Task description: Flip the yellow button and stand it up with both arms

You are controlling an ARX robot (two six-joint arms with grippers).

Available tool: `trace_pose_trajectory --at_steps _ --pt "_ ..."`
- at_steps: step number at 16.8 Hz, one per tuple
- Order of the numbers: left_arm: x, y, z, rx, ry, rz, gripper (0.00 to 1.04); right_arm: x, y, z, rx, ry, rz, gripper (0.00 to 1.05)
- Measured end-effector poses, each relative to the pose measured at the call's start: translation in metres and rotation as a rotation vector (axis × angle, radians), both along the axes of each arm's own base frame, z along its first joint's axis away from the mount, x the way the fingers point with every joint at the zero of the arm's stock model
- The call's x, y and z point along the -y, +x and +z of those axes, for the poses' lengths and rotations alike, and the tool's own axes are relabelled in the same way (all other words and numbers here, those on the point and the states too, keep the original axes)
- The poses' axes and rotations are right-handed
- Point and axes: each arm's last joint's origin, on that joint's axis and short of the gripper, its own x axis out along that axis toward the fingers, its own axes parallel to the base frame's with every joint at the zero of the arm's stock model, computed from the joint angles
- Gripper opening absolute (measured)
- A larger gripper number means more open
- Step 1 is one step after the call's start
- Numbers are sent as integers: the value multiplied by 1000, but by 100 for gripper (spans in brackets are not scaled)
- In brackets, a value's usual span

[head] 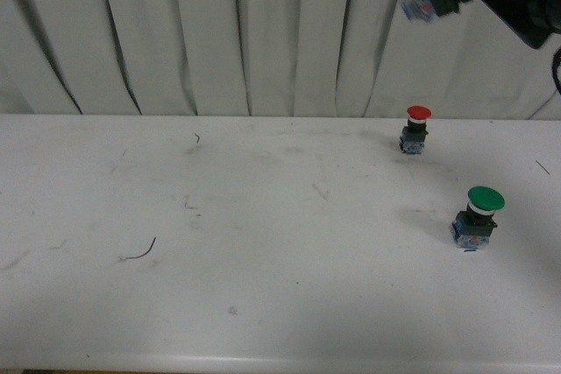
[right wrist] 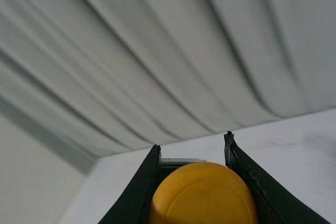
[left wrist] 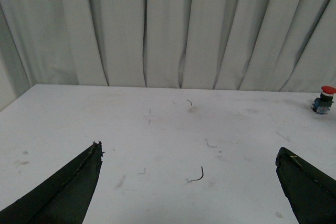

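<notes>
Yellow round-capped push-button (right wrist: 202,192) sits clamped in my right tool (right wrist: 192,142), high above the white desk (head: 263,243), perhaps sideways; the front view blurs it. My left tool (left wrist: 189,149) gapes wide, empty. I count one yellow, one red-capped button (head: 418,129), one green-capped button (head: 478,216).

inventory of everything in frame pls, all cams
yellow button: 1, yellow cap, blue base, held in the air at upper right, off the table
red button: 1, red cap, blue-black base, upright at far right of the table
green button: 1, green cap, blue-black base, upright at right, nearer than the red one
wire scraps: 2, dark, on the table's left half, apart from each other
table: 1, white, scuffed
curtain: 1, white, pleated, behind the table
left tool: 1, black, open, empty, above the table
right tool: 1, black, shut on the yellow button
</notes>
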Motion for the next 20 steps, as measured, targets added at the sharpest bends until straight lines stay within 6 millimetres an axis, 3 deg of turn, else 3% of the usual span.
trace_pose_trajectory --at_steps 4,7,14,17,20 --pt "0 0 0 0 0 0 98 58 17 -21 -193 -464 -270 34" --pt "0 0 0 0 0 0 98 63 29 -26 -230 -539 -273 34" --pt "0 0 0 0 0 0 98 66 99 -64 -404 -706 -84 34" --pt "0 0 0 0 0 0 98 62 119 -69 -416 -758 -37 34" --pt "0 0 0 0 0 0 98 55 133 -87 -460 -799 -3 34"
